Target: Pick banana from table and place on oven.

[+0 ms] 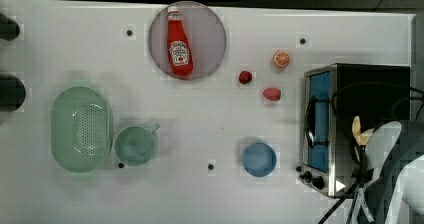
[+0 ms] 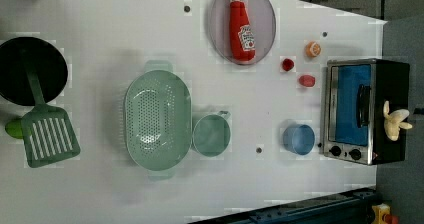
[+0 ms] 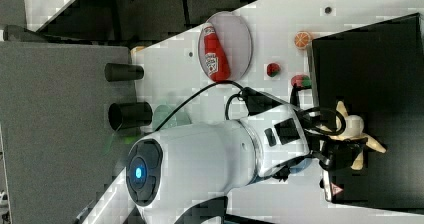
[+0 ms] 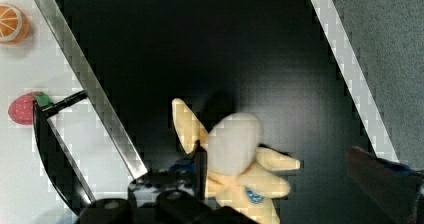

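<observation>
Ketchup bottle (image 1: pixel 179 43), upper centre of the top view: white label present, lettering illegible. No other readable text.

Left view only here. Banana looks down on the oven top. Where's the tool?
Observer: Wrist view: the tool sits right over the banana, fingers spread wide, one well clear of it.
Operator: Banana fully on top?
Observer: Wrist view: yes, all of it lies on the black top of the oven.
Operator: Arm route?
Observer: Right view: the arm reaches over the oven's back onto the top, cables looped at the wrist.
</observation>
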You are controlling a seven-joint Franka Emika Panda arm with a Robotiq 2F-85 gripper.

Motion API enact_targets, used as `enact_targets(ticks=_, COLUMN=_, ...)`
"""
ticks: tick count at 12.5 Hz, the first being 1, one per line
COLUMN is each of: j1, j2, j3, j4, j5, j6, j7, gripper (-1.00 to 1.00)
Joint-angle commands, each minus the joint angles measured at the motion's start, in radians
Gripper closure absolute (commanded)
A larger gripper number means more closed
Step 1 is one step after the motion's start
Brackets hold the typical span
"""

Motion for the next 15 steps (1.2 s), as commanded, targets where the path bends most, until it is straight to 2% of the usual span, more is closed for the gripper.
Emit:
enact_targets(ticks=1, j1=0.033, j2=-0.054, j3=0.016, j4=0.073, j5=0.010, j6=-0.047, j7=-0.055, gripper=-1.00)
enact_targets(ticks=4, j1=0.068, j2=-0.138, j3=0.062, j4=0.145, j5=-0.009, j6=-0.266, j7=0.042, gripper=-1.00)
enact_targets(ticks=7, j1=0.098, j2=-0.240, j3=0.182, j4=0.180, j5=-0.023, j6=-0.474, j7=0.380, gripper=-1.00)
enact_targets(ticks=9, j1=0.103, j2=-0.294, j3=0.294, j4=0.176, j5=-0.024, j6=-0.504, j7=0.610, gripper=-1.00)
enact_targets(ticks=12, j1=0.103, j2=-0.351, j3=0.447, j4=0.153, j5=-0.029, j6=-0.520, j7=0.850, gripper=-1.00)
enact_targets(ticks=15, j1=0.104, j2=-0.404, j3=0.517, j4=0.100, j5=-0.028, j6=-0.577, j7=1.126, gripper=-1.00)
